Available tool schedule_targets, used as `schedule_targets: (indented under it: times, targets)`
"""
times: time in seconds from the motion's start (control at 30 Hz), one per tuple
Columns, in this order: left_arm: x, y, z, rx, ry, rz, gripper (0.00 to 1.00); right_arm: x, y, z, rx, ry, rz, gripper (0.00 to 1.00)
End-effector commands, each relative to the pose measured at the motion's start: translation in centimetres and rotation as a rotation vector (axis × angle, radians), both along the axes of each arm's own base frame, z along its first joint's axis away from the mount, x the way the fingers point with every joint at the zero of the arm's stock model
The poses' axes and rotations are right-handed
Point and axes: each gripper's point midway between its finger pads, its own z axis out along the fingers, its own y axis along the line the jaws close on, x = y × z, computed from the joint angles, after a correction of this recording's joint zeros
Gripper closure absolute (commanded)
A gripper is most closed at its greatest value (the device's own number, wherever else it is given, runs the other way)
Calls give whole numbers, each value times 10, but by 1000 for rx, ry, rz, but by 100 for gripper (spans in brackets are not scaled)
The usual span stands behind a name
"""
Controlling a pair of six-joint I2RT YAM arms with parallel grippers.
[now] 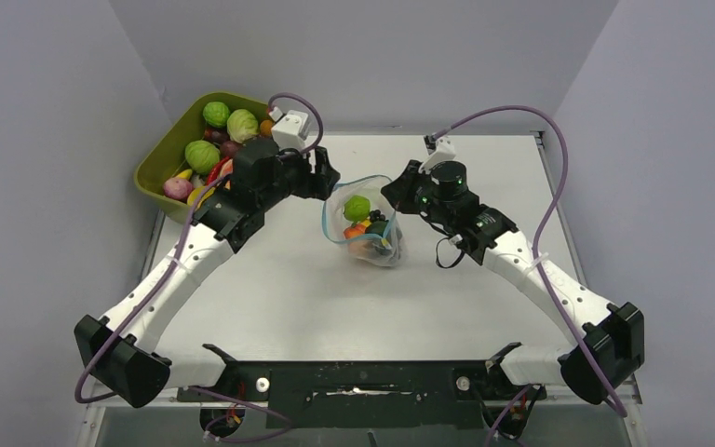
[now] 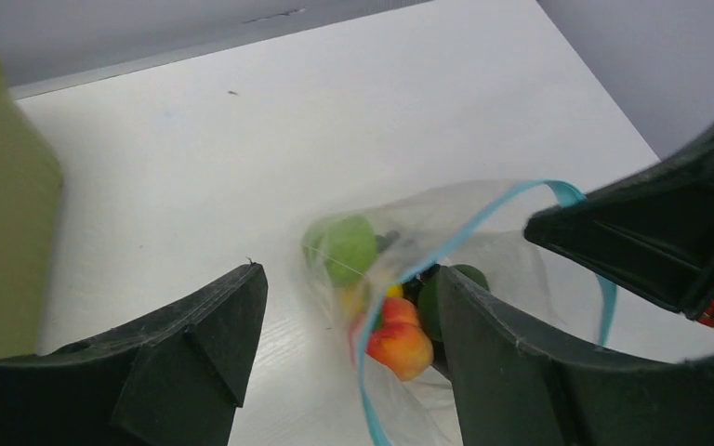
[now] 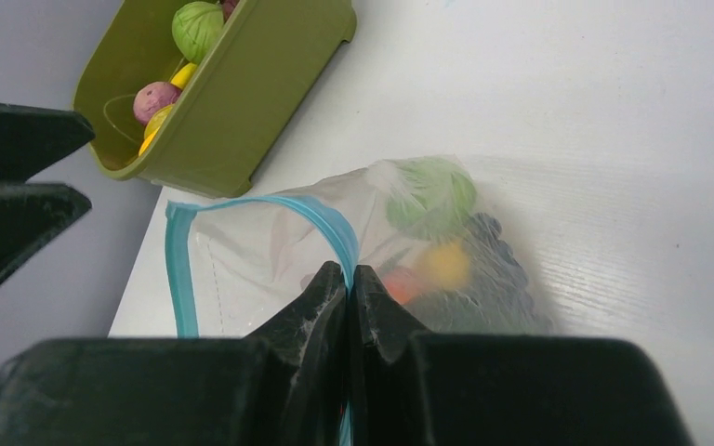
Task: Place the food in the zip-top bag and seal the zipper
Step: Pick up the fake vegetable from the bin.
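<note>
**Zip-top bag** (image 1: 386, 251): lies on the white table (image 1: 335, 307), about midway between the left and right edges of the surface and nearer the far edge than the near one. It sits between the two grippers. The mouth stands open as a loop. The zipper (image 3: 178, 279) is unsealed, its teal strip curving round the opening.

**Food** (image 1: 357, 207): several pieces are inside the bag. A green one is uppermost, with orange-red, yellow and dark pieces beneath it (seen through the clear wall, somewhat blurred in the wrist views). More pieces lie in the olive-green tub (image 1: 154, 177) at the far-left corner of the surface: green cabbages, a pink-purple one, and yellow and red ones.

**Right gripper** (image 3: 350, 271): fingers pressed together with no gap, pinching the zipper on the right side of the mouth. The strip runs straight into the fingertips.

**Left gripper** (image 2: 349, 274): jaws wide apart, with nothing clamped between them. It is at the left side of the bag's mouth, between tub and bag. In its wrist view the open rim and the food lie under the gap, and the teal strip passes just beside its right finger (image 2: 521, 372). I cannot tell whether strip and finger touch.
</note>
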Motion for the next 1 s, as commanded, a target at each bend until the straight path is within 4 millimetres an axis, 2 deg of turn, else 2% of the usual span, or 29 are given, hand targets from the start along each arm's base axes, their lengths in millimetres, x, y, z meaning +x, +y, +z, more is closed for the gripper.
schedule_targets:
  times: [0.0,0.13,0.3,0.6,0.73,0.97]
  targets:
    - [19,45,43,-31,-76,188,35,-1,-2,48,76,-132,12,100]
    - [42,93,39,-14,-58,341,42,-4,-2,49,84,-137,22,100]
    - [72,155,21,17,-16,526,42,-8,2,46,89,-126,46,100]
    - [121,252,-6,-5,35,742,25,-12,4,45,87,-115,63,100]
    - [144,288,-26,-66,76,800,23,-12,3,46,81,-113,63,100]
    - [179,323,-57,-109,119,857,22,-9,0,41,69,-106,45,100]
